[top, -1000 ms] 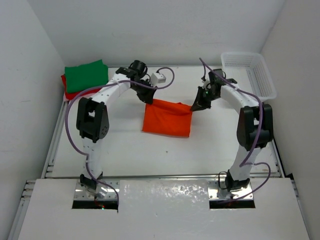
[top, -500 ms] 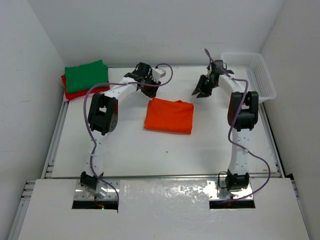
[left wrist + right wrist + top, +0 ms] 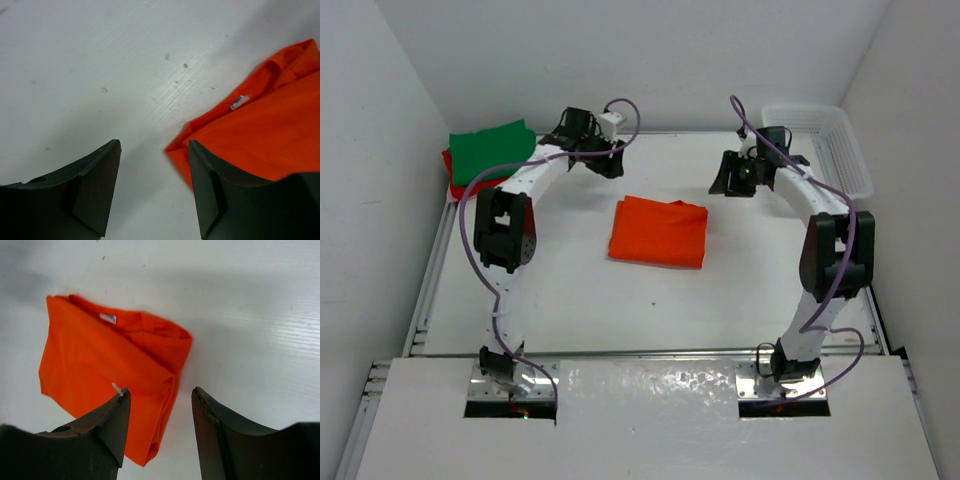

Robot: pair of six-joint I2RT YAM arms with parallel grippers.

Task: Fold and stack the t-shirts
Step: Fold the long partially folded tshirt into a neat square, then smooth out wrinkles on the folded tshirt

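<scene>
While the left hand (image 3: 603, 163) and right hand (image 3: 728, 180) hang open and empty beyond its far corners, soft orange cloth t-shirt (image 3: 658, 232) folded into a rumpled rectangle centred on the white tabletop (image 3: 570, 290), green folded t-shirt (image 3: 492, 150) atop red t-shirt (image 3: 460, 187) far left, white plastic mesh basket (image 3: 840, 150) far right

We see one folded t-shirt (image 3: 658, 232) lying flat near the middle of the table (image 3: 570, 300), well apart from a stack of two t-shirts (image 3: 490, 155) in the far left corner, where one lies on top of the other. A basket (image 3: 847, 160) stands in the far right corner. We find the left gripper (image 3: 606, 164) behind the folded t-shirt's far left corner and the right gripper (image 3: 728, 182) behind its far right corner, neither touching it.
</scene>
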